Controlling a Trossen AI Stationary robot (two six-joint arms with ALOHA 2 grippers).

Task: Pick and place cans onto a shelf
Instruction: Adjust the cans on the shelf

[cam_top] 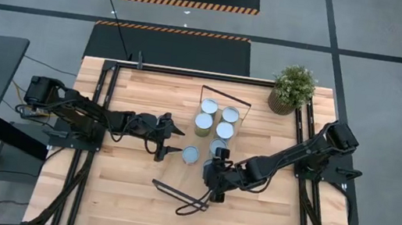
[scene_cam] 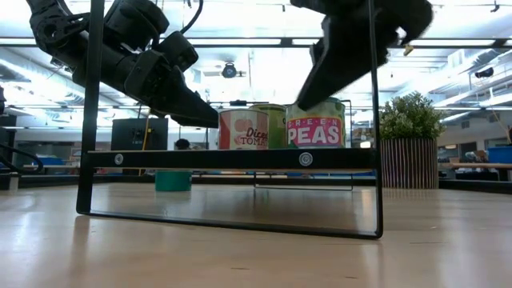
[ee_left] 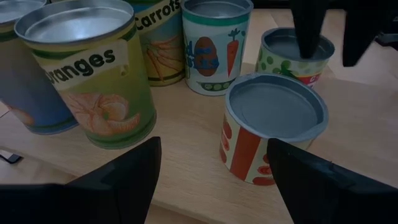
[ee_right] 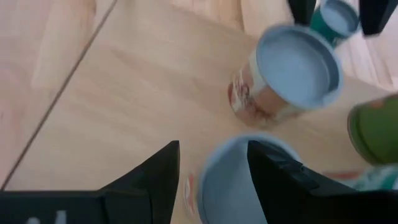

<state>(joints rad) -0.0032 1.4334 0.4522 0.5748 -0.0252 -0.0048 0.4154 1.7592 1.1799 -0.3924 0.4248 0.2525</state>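
Note:
Several cans (cam_top: 216, 118) stand upright in a cluster on the pale board of the shelf (ee_left: 186, 134), between its black wire end frames (cam_top: 226, 99) (cam_top: 181, 195). My left gripper (ee_left: 214, 180) is open and level, just short of a red-and-white tomato can (ee_left: 273, 124) at the cluster's near left. My right gripper (ee_right: 214, 174) is open and points down over a green peas can (scene_cam: 316, 128). Its fingers stand with one over that can's top (ee_right: 236, 180). I cannot tell whether they touch it.
A potted plant (cam_top: 293, 87) stands at the table's far right corner. The near wire frame (scene_cam: 232, 160) stands upright close in front of both grippers. An oranges can (ee_left: 93, 74) and a carrots can stand close to the tomato can. A teal can (ee_right: 336, 18) shows below the left arm.

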